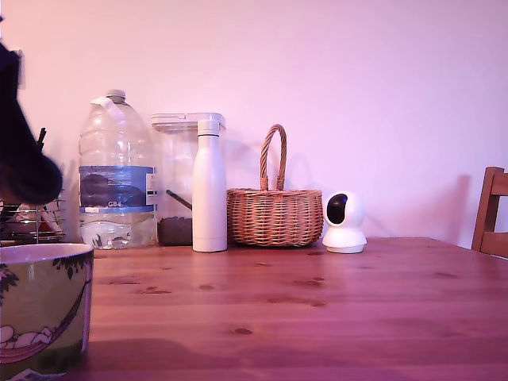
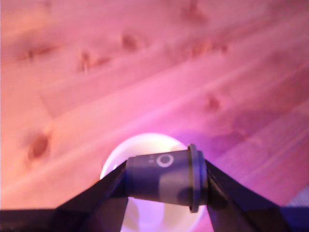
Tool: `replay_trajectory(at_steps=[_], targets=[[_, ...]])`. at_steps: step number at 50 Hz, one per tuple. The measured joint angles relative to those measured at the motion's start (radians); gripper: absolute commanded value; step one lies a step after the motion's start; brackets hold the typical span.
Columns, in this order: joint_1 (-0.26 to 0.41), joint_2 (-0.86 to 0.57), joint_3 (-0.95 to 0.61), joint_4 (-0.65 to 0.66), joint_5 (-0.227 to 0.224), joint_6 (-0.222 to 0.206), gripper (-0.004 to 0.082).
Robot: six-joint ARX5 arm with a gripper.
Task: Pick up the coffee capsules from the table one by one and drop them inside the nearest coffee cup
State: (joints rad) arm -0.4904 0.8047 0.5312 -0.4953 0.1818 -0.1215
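Capsule [image 2: 164, 180], dark w/ a white ring mark and flanged rim, lies sideways clamped between gripper [image 2: 163, 186] fingers, directly above coffee cup [image 2: 113, 164], whose pale rim shows behind it. Only the wrist view shows this grip. Exterior view gives cup [image 1: 44, 305] green w/ leaves and hammock, at table [image 1: 317, 309] near edge, cut off at frame corner; arm there is just a dark blur.

A water jug [image 1: 117, 171], white bottle [image 1: 209, 186], wicker basket [image 1: 275, 214] and small camera [image 1: 344, 223] line the wall
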Motion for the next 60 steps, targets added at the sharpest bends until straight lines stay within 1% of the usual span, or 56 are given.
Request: replay_trajectory(at_steps=[10, 14, 18, 19, 22, 27, 31, 33, 34, 37, 45, 46, 49, 51, 60], targets=[[0.0, 0.019, 0.056, -0.052, 0.0, 0.0, 0.034], [0.0, 0.072, 0.086, -0.083, 0.0, 0.0, 0.0342], [0.0, 0.144, 0.104, -0.085, 0.0, 0.002, 0.0341], [0.0, 0.159, 0.107, -0.085, 0.0, 0.022, 0.0342], [0.0, 0.201, 0.113, -0.087, 0.0, 0.032, 0.0342], [0.0, 0.24, 0.139, -0.113, 0.0, 0.036, 0.0342], [0.0, 0.264, 0.189, -0.156, -0.003, 0.054, 0.0342], [0.0, 0.271, 0.215, -0.17, -0.005, 0.055, 0.0342], [0.0, 0.272, 0.228, -0.179, -0.006, 0.066, 0.0342], [0.0, 0.278, 0.258, -0.194, -0.006, 0.078, 0.0341], [0.0, 0.306, 0.285, -0.246, -0.006, 0.081, 0.0341], [0.0, 0.312, 0.285, -0.254, -0.006, 0.088, 0.0341], [0.0, 0.332, 0.284, -0.272, -0.009, 0.09, 0.0341], [0.0, 0.341, 0.284, -0.273, -0.009, 0.098, 0.0341], [0.0, 0.35, 0.284, -0.28, -0.008, 0.098, 0.0341]])
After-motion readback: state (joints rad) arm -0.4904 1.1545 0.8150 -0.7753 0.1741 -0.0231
